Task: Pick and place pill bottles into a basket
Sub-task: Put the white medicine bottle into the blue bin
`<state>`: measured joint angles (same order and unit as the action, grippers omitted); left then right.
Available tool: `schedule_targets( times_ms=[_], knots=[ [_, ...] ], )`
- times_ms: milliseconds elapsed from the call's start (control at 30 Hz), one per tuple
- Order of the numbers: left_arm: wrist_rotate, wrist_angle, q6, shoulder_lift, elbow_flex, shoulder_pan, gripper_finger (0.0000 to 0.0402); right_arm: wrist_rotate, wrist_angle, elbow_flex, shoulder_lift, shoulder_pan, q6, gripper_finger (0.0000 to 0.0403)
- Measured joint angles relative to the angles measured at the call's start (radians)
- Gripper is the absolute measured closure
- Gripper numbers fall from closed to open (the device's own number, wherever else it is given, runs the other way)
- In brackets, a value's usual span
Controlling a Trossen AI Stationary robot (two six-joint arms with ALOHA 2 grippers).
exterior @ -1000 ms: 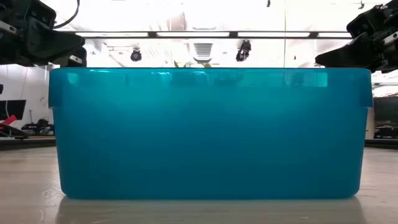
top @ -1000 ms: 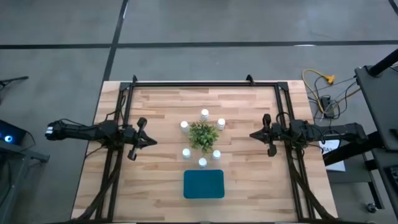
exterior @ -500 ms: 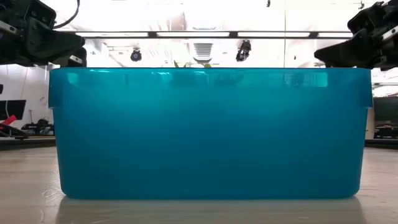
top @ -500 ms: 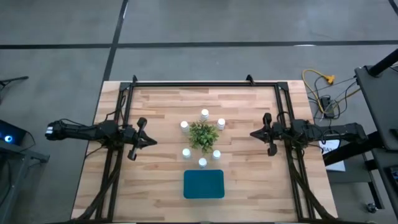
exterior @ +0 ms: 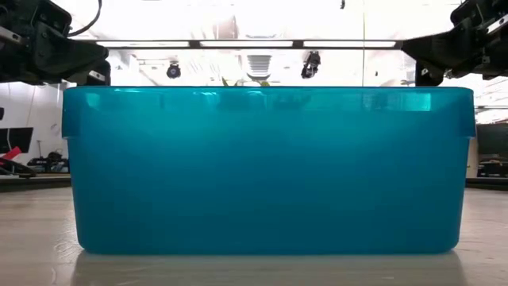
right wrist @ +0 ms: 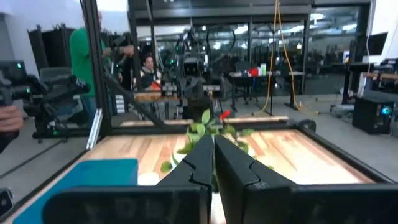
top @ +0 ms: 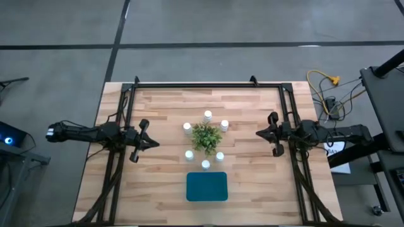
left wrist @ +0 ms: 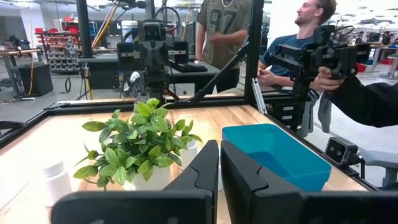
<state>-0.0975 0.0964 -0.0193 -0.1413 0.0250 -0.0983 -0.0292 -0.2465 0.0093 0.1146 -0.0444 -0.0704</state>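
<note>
Wood table [top: 164, 189]: 6 pill bottles [top: 187, 127] ring the plant [top: 206, 137] midway between left gripper [top: 151, 143] and right gripper [top: 260, 133], both pressed together, neither clearly nearer.

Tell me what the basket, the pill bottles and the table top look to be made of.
Basket: likely plastic; teal, smooth and slightly see-through, with light glowing through its wall in the low view.
Pill bottles: probably white plastic, opaque and matte; too small to be sure.
Table top: wood, apparently butcher-block; pale planks with visible grain and seams, framed by dark rails that look like metal.
</note>
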Motion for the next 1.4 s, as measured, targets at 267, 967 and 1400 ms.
schedule_targets(
  times_ms=[267, 967, 1400],
  knots=[
    [0.000, 0.000, 0.000, 0.000, 0.000, 0.000, 0.0401, -0.001, 0.001, 0.000, 0.000, 0.000, -0.030, 0.0394],
    [0.000, 0.001, 0.000, 0.001, 0.000, 0.000, 0.0401, -0.132, 0.480, 0.497, 0.237, -0.001, 0.069, 0.0394],
    [0.000, 0.001, 0.000, 0.000, 0.000, 0.000, 0.0401, -0.131, 0.759, 0.955, 0.651, -0.001, 0.182, 0.0394]
  ],
)
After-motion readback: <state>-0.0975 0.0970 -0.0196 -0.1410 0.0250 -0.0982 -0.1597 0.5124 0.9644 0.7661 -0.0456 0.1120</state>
